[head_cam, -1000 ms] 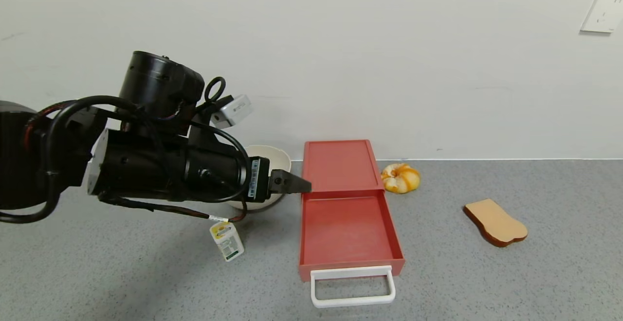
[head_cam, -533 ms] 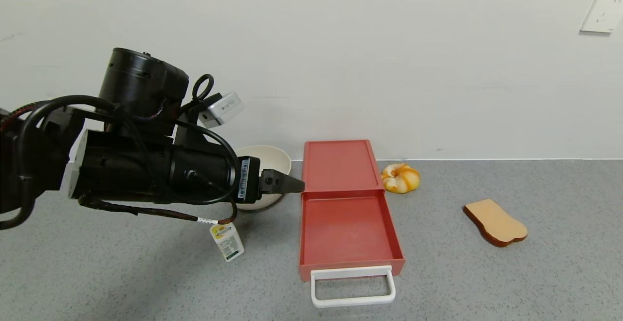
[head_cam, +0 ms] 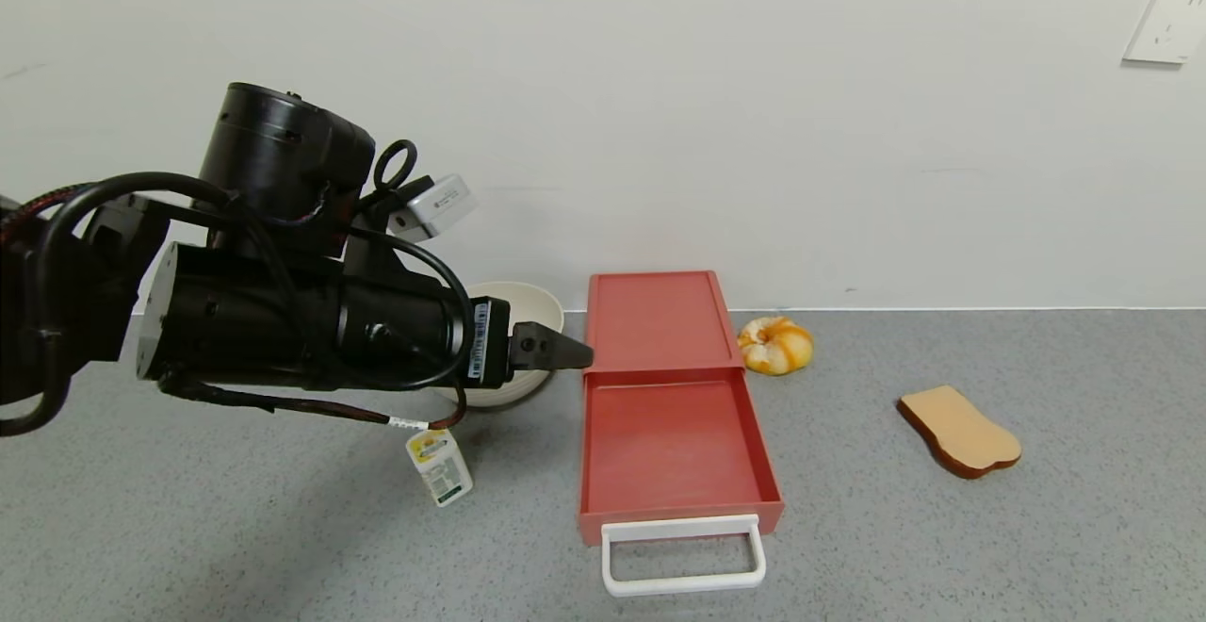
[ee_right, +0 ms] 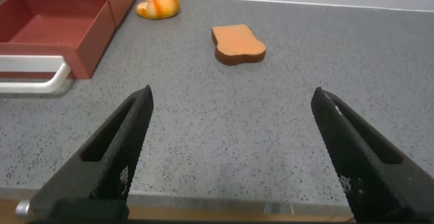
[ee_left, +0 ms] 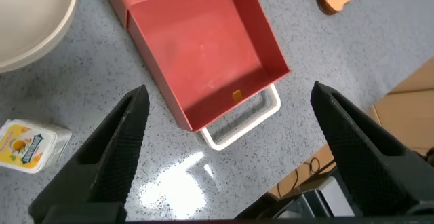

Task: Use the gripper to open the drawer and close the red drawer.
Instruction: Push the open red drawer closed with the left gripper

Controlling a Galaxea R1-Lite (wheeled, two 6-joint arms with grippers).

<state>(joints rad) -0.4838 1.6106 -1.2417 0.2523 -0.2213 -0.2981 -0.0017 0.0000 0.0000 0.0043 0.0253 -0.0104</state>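
The flat salmon-red plastic drawer [head_cam: 674,396] sits mid-table against the far wall, its tray pulled out toward the near edge, white loop handle [head_cam: 683,554] nearest. Opening looks done; closing remains. The black left gripper [ee_left: 227,149] hovers above-left, fingers spread, grasping nothing (the right gripper [ee_right: 230,149] idles low on the right, also spread).

I see even, bright overhead light on the grey table [head_cam: 942,556], with only a soft, blurry shadow spreading under my left arm [head_cam: 283,330] toward the near edge. In the left wrist view a white patch of glare [ee_left: 178,183] sits on the tabletop just beside the drawer [ee_left: 203,47] handle. My own fingers [ee_left: 108,156] loom dark and soft-focused there.
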